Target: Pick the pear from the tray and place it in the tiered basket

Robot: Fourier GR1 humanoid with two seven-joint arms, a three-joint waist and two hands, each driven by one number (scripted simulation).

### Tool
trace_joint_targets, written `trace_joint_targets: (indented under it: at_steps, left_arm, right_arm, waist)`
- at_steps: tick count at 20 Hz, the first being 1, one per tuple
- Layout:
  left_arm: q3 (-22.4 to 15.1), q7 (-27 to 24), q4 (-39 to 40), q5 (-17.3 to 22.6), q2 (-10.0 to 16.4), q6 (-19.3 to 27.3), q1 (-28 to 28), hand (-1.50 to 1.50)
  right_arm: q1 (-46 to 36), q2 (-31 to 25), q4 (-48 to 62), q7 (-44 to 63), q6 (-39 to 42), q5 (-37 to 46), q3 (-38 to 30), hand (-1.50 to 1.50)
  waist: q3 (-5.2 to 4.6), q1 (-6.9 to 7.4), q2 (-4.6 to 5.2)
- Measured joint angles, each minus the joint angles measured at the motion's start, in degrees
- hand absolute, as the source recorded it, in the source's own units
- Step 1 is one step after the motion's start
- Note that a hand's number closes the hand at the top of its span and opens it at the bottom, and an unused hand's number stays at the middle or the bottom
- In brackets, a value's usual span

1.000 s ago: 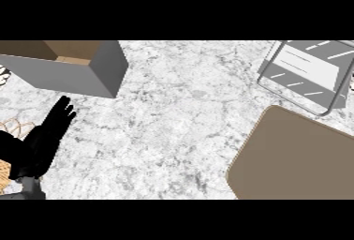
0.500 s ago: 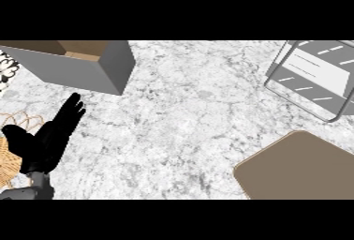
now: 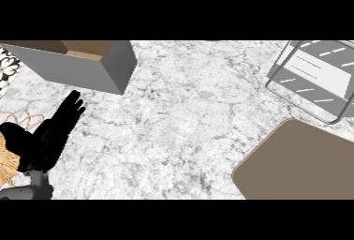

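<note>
Pear shows nowhere, neither on the brown tray (image 3: 304,164) nor in the wire basket (image 3: 314,77), so the whole task seems left, with the left hand (image 3: 50,139) resting open.

L hand (image 3: 48,138): matte black all over, flat dark surf. | fingers (image 3: 69,107): long, slim, tapering to rounded tips, same black | thumb (image 3: 15,133): shorter, thicker, rounded black lobe | forearm (image 3: 33,188): mid-grey, smooth shell, only short stub vis., narrower grey wrist piece meets black hand
</note>
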Motion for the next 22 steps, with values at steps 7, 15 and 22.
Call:
trace_joint_targets:
  at_steps: [7, 15, 22]
  left_arm:
    - [-1.2, -1.9, 2.0, -2.0, -2.0, 0.9, -0.4, 0.00]
    - [-0.2, -1.1, 1.9, -1.5, -1.2, 0.1, -1.1, 0.00]
    - [-0.2, -0.6, 1.7, -1.0, -1.3, -0.3, -2.0, 0.00]
  right_arm:
    - [-8.5, 3.3, 1.0, 8.5, -2.2, 2.2, 7.5, 1.50]
    - [-12.4, 0.6, 6.2, 11.8, -3.1, 2.1, 16.5, 1.50]
    - [-13.5, -0.7, 9.6, 11.0, -8.3, 0.3, 23.8, 1.50]
  waist:
    - [-0.60, -0.18, -0.30]
    - [-2.58, -0.85, -1.05]
    - [-3.73, -0.44, -0.91]
